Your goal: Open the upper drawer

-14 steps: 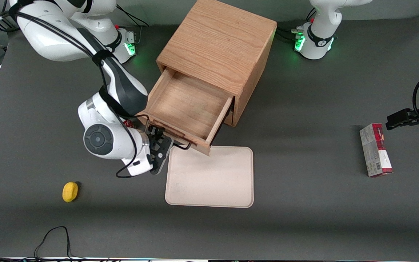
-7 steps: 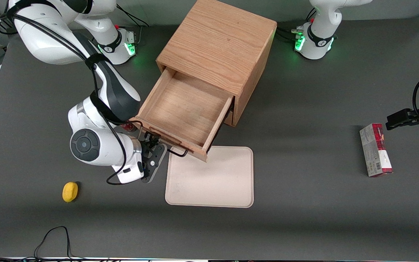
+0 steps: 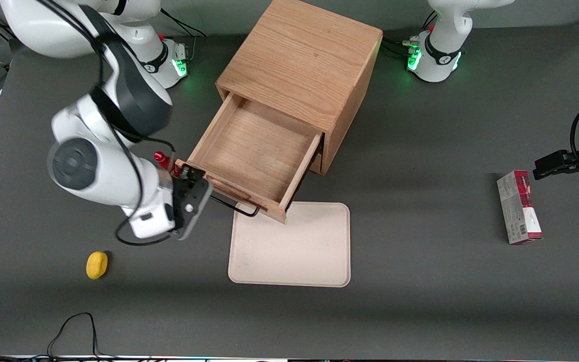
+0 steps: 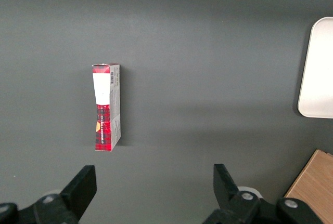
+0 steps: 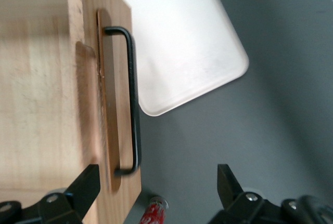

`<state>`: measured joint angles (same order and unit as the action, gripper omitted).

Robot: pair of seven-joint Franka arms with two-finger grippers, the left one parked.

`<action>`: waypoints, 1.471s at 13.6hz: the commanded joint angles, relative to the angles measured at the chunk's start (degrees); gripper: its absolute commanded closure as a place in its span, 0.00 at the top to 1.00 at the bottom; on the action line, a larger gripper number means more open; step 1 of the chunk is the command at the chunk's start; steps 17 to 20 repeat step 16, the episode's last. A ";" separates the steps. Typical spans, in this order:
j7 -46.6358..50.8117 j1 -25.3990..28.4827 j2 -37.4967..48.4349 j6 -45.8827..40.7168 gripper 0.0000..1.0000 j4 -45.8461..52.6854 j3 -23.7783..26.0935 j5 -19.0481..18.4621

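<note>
The upper drawer [image 3: 257, 148] stands pulled far out of the oak cabinet [image 3: 302, 60], and its wooden tray is bare inside. Its thin black bar handle [image 3: 234, 206] faces the front camera and hangs free. My right gripper [image 3: 189, 193] hovers above the table beside the drawer's front corner, toward the working arm's end, clear of the handle. In the right wrist view the gripper [image 5: 156, 190] is open and empty, with the handle [image 5: 133, 104] and the drawer front [image 5: 117, 31] ahead of it. The lower drawer is hidden under the upper one.
A cream tray [image 3: 289, 246] lies on the table in front of the drawer and also shows in the right wrist view [image 5: 177, 42]. A small red bottle [image 3: 161, 158] stands by the drawer's corner. A yellow object [image 3: 97, 264] lies nearer the camera. A red box [image 3: 518, 206] lies toward the parked arm's end.
My gripper has lifted and moved off toward the working arm's end. The drawer slid out slightly at first, then stayed still.
</note>
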<state>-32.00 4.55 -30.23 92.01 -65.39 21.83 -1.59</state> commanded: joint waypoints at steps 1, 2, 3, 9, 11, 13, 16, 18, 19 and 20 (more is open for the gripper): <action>9.80 0.19 10.51 -5.33 1.00 -6.39 -9.77 7.02; 16.29 0.19 14.55 -5.78 1.00 -10.16 -10.49 6.34; 23.06 0.19 19.11 -5.79 1.00 -15.24 -12.15 4.85; 36.48 -0.16 46.56 1.68 1.00 -44.47 -19.09 4.67; 36.83 -1.30 45.62 1.51 1.00 -43.07 -19.81 3.35; 42.42 -1.30 43.33 1.42 1.00 -40.79 -20.43 3.17; 44.57 -1.22 42.63 1.25 1.00 -40.26 -20.34 3.08; 44.57 -1.22 42.63 1.25 1.00 -40.26 -20.34 3.08; 44.57 -1.22 42.63 1.25 1.00 -40.26 -20.34 3.08; 44.57 -1.22 42.63 1.25 1.00 -40.26 -20.34 3.08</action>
